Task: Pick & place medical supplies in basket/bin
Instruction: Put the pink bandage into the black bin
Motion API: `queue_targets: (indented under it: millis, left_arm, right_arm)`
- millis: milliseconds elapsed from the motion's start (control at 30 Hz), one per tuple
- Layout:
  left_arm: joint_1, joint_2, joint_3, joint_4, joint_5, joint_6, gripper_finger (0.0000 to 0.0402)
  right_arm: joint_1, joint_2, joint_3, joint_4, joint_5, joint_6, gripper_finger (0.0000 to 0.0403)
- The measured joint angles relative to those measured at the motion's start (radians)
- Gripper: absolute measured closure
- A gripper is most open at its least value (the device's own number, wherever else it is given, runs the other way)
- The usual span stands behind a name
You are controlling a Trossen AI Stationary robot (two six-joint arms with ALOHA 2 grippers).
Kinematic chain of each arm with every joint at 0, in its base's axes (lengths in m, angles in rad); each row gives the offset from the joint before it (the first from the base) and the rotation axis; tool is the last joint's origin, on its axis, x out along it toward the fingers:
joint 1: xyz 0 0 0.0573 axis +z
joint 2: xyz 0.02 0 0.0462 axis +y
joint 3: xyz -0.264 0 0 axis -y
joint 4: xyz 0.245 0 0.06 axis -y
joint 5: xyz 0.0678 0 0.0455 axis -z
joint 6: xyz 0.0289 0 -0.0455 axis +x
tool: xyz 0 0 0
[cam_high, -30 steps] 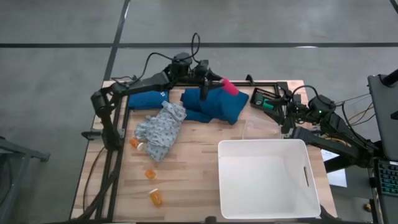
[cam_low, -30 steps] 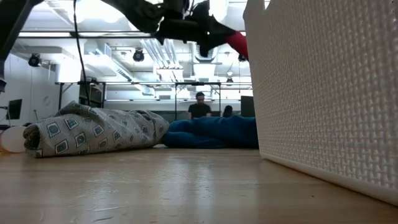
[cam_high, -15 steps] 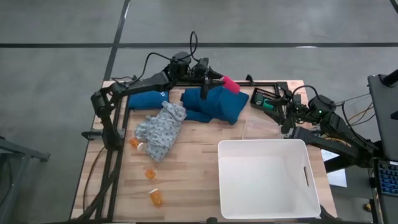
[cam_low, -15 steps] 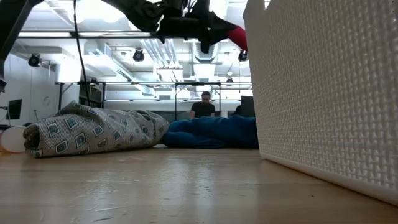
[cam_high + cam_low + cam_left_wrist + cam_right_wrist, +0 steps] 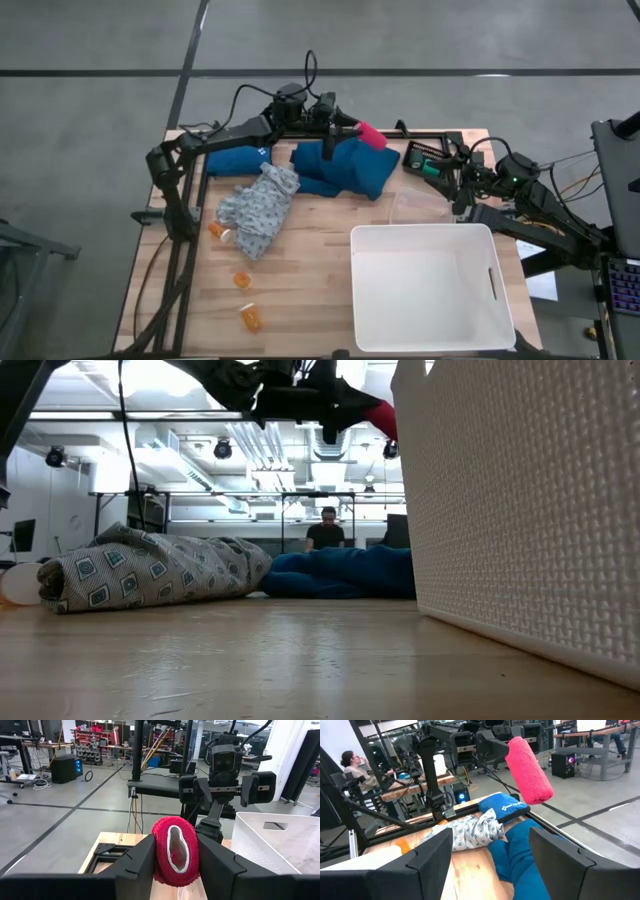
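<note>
While the left end effector (image 5: 352, 128) hangs in the air over the far side of the bench (image 5: 310, 280), its two fingers (image 5: 134, 862) are clamped on the pink-red cylinder (image 5: 371, 136), which sticks out beyond them above the dark teal cloth garment (image 5: 345, 168). In the left wrist view the cylinder's open end faces the camera, pressed between the two dark pads.

The right end effector (image 5: 485, 862) sits near the bench's far right corner, just beyond the large white tub (image 5: 430, 288), with its fingers standing apart and nothing between them. From its wrist view, the cylinder shows held aloft across the bench.

The teal garment lies bunched at the far middle of the bench. The pale grey-blue patterned garment (image 5: 258, 208) lies crumpled just beside it, nearer the left arm's base, the two touching or nearly so. Three small orange pill bottles (image 5: 250, 317) lie scattered on the bare wood on the left side, well apart from the tub. The tub stands at the near right corner. In the low view a person (image 5: 326, 532) sits in the room beyond.
</note>
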Motion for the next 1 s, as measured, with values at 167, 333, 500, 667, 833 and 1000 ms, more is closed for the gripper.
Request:
queue_targets:
  millis: [167, 333, 500, 667, 833, 1000]
  left_arm:
    - [-0.001, 0.000, 0.000, 0.000, 0.000, -0.023, 0.0268]
    - [-0.001, -0.001, -0.006, -0.003, 0.000, -0.031, 0.0268]
    - [-0.001, -0.001, -0.006, -0.008, 0.000, -0.031, 0.0268]
    - [-0.001, -0.001, -0.006, -0.008, 0.000, -0.031, 0.0268]
    - [-0.001, -0.001, -0.006, -0.008, 0.000, -0.031, 0.0268]
    - [-0.001, -0.001, -0.006, -0.008, 0.000, -0.030, 0.0268]
  right_arm:
    - [0.000, 0.000, 0.000, 0.001, 0.000, 0.018, 0.0147]
    - [0.000, 0.001, 0.000, 0.009, 0.003, 0.113, 0.0147]
    - [0.000, 0.061, -0.001, 0.143, 0.136, 0.051, 0.0147]
    - [0.000, 0.192, -0.001, 0.300, 0.154, -0.132, 0.0147]
    - [0.000, 0.295, -0.001, 0.437, 0.214, -0.258, 0.0147]
    - [0.000, 0.365, -0.001, 0.485, 0.217, -0.254, 0.0147]
